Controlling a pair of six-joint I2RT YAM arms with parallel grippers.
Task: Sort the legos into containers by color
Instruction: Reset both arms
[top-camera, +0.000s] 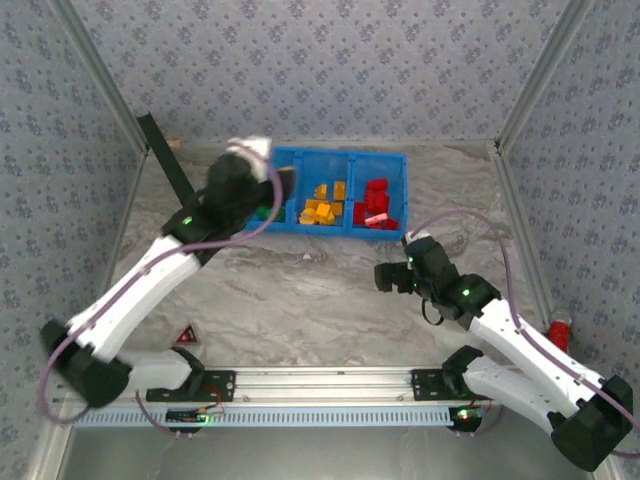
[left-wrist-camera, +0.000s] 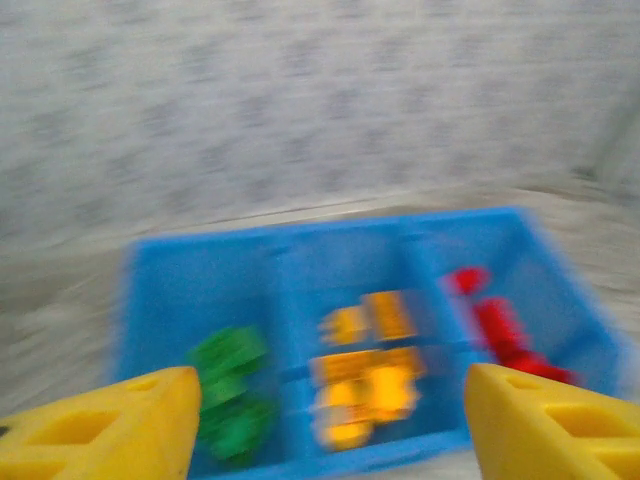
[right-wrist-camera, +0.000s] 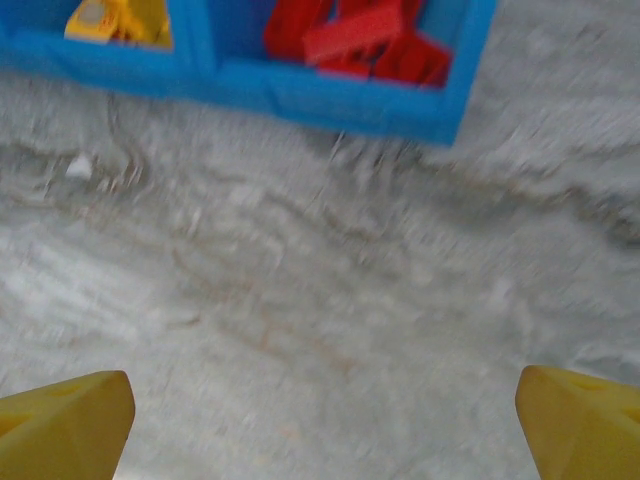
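The blue tray (top-camera: 345, 155) stands at the back of the table with three compartments. Green legos (left-wrist-camera: 230, 390) lie in its left one, yellow-orange legos (top-camera: 322, 207) in the middle and red legos (top-camera: 375, 205) on the right. My left gripper (left-wrist-camera: 330, 440) hangs open just in front of and above the tray (left-wrist-camera: 200, 260), with nothing between its yellow fingers (left-wrist-camera: 110, 430). The right gripper (right-wrist-camera: 320, 430) is open over bare marble, short of the tray's near wall (right-wrist-camera: 330, 100). In the right wrist view the red legos (right-wrist-camera: 350, 40) and yellow legos (right-wrist-camera: 115, 20) sit behind that wall.
A dark red triangle piece (top-camera: 187, 335) lies near the left arm's base. A red cylinder (top-camera: 558, 333) stands at the right edge. A black bar (top-camera: 165, 165) leans at the back left. Patterned walls enclose the marble table (top-camera: 300, 290).
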